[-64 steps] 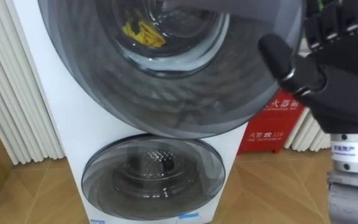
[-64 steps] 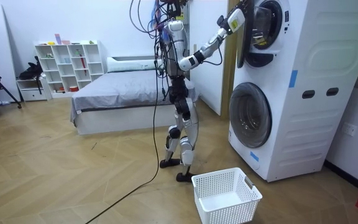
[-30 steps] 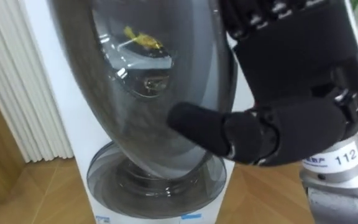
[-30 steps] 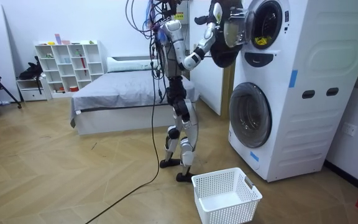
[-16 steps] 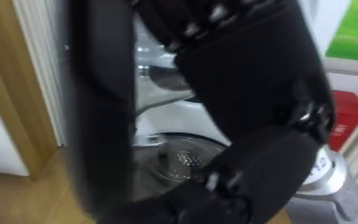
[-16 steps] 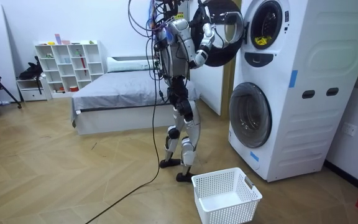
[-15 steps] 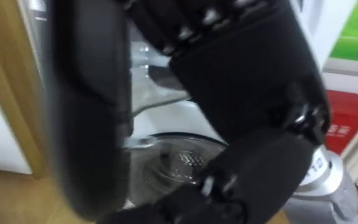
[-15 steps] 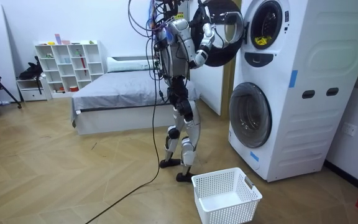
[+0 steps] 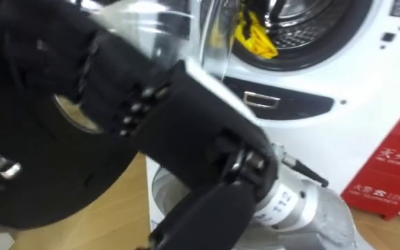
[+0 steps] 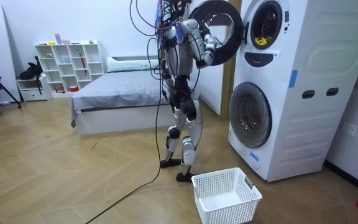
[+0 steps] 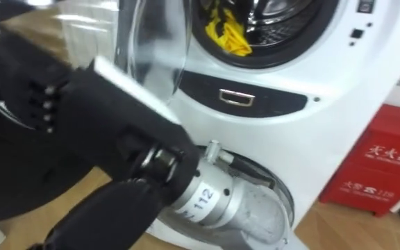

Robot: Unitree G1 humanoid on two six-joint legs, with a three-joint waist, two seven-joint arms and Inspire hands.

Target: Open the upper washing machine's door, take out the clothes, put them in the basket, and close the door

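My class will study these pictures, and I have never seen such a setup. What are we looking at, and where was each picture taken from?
This is a two-legged humanoid robot doing laundry. The room view, from a camera standing nearby, shows it upright before two stacked washing machines, with a white basket on the floor near its feet. The two eye views come from cameras in its head. There its black right hand is at the upper machine's round door, which stands open. A yellow cloth lies in the drum, not yet picked up.
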